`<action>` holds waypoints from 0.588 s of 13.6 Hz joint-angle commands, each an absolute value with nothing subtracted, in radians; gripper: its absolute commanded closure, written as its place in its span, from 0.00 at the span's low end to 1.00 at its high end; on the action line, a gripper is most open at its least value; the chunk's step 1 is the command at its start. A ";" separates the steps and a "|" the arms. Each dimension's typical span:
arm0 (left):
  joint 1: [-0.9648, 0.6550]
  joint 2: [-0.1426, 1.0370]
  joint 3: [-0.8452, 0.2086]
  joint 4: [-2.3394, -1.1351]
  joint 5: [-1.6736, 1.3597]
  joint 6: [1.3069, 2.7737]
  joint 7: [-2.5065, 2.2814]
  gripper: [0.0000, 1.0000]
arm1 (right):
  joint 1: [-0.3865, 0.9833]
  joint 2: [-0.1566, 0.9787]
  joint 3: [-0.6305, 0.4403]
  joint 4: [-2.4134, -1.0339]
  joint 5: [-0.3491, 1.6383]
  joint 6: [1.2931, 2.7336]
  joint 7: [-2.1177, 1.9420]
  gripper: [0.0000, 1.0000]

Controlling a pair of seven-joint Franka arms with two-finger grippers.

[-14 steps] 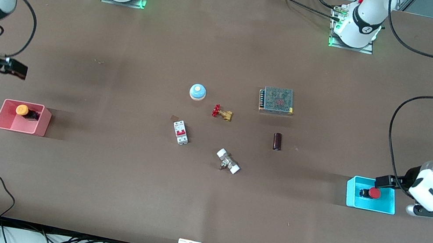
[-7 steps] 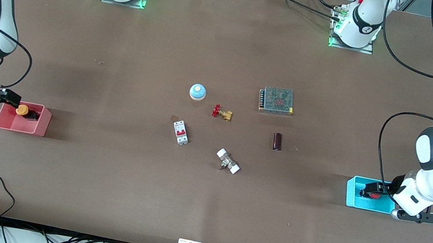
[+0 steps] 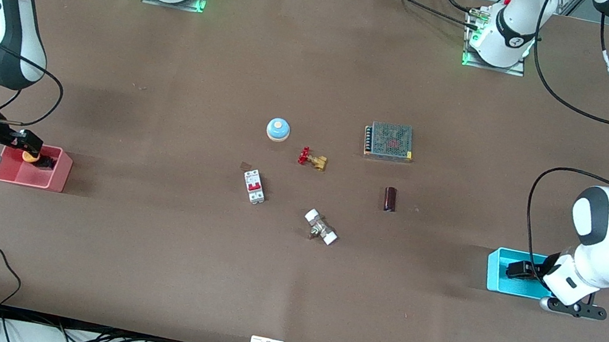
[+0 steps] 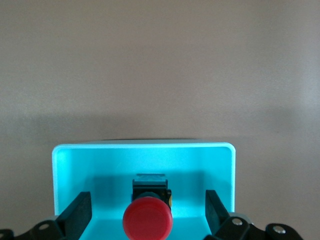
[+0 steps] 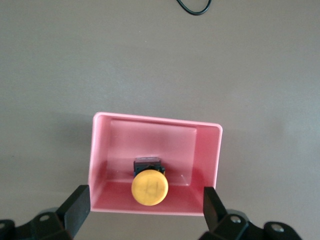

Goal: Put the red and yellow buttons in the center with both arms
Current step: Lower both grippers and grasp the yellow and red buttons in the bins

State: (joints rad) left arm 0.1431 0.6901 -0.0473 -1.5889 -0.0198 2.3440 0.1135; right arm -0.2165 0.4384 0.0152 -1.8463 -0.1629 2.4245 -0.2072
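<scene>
Though front-hidden, red button [image 4: 147, 220] in bin [image 4: 142, 148]

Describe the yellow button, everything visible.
The yellow button has a round, matte orange-yellow cap on a small black base. It sits in the pink bin at the right arm's end of the table, cap toward the wrist camera. The right gripper is open with one finger on each side of it, neither touching it.

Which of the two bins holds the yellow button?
The pink bin, at the right arm's end of the table, holds the yellow button; the cyan bin holds the red button.
</scene>
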 commanded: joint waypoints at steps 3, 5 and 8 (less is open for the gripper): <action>0.166 0.727 -0.051 -1.566 -0.023 2.349 0.137 0.00 | -0.245 0.469 0.028 -1.859 -0.153 2.461 -0.229 0.00; 0.164 0.727 -0.051 -1.569 -0.023 2.347 0.124 0.00 | -0.255 0.482 0.028 -1.861 -0.135 2.459 -0.247 0.00; 0.158 0.730 -0.051 -1.569 -0.040 2.347 0.094 0.00 | -0.259 0.497 0.028 -1.859 -0.098 2.461 -0.310 0.00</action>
